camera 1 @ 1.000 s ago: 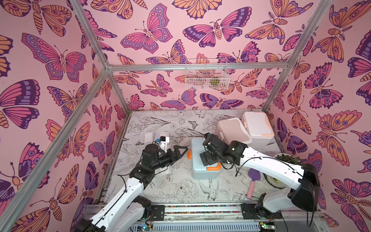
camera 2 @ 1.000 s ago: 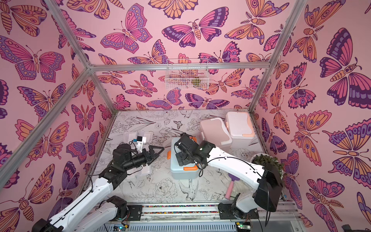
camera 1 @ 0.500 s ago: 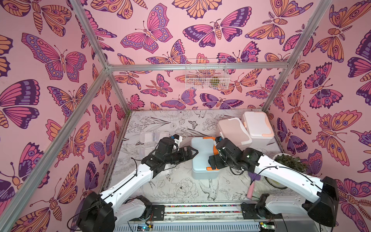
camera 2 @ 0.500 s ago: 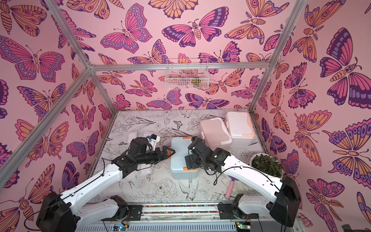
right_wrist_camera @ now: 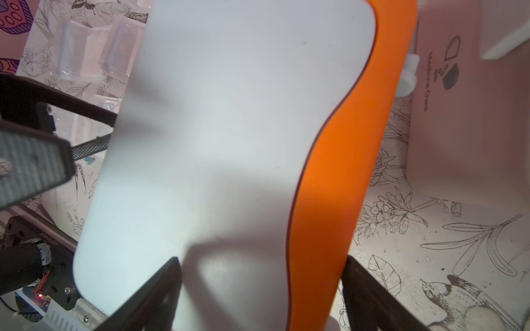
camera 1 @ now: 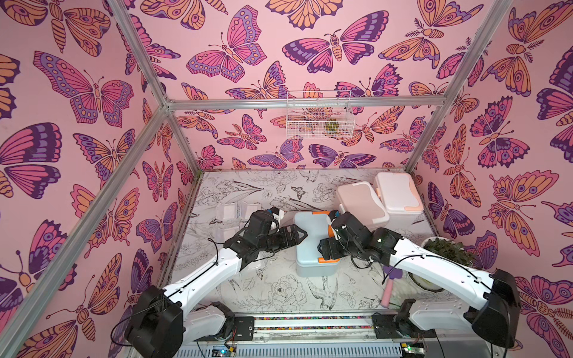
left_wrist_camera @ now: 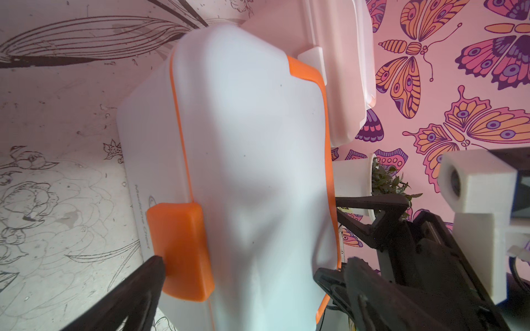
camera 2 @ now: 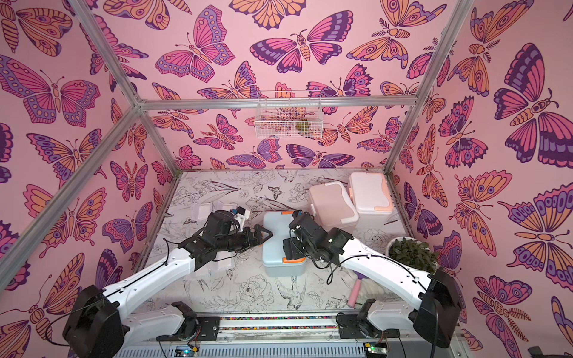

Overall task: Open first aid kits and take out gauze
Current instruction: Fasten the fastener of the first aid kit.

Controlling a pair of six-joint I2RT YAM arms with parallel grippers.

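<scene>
The light blue first aid kit (camera 1: 310, 248) with orange trim stands lid-shut mid-table in both top views. My left gripper (camera 1: 299, 235) is open at its left edge; in the left wrist view its jaws (left_wrist_camera: 243, 275) straddle the lid, one finger beside the orange latch (left_wrist_camera: 177, 246). My right gripper (camera 1: 325, 245) is on the kit's right side, open, its jaws (right_wrist_camera: 261, 272) straddling the orange handle (right_wrist_camera: 352, 172) and part of the lid. The dusty pink kit (camera 1: 361, 201) and white kit (camera 1: 398, 195) stand shut at the back right. Clear gauze packets (camera 1: 229, 210) lie at the left.
A potted plant (camera 1: 446, 251) stands at the right wall behind my right arm. A pink-handled brush (camera 1: 387, 291) lies under that arm near the front. A wire basket (camera 1: 317, 114) hangs on the back wall. More clear packets (camera 2: 223, 263) lie under my left arm.
My left gripper has moved right from the packets to the blue kit's left edge. My right gripper has stayed near the kit's right-side handle, and its jaws have narrowed a little.
</scene>
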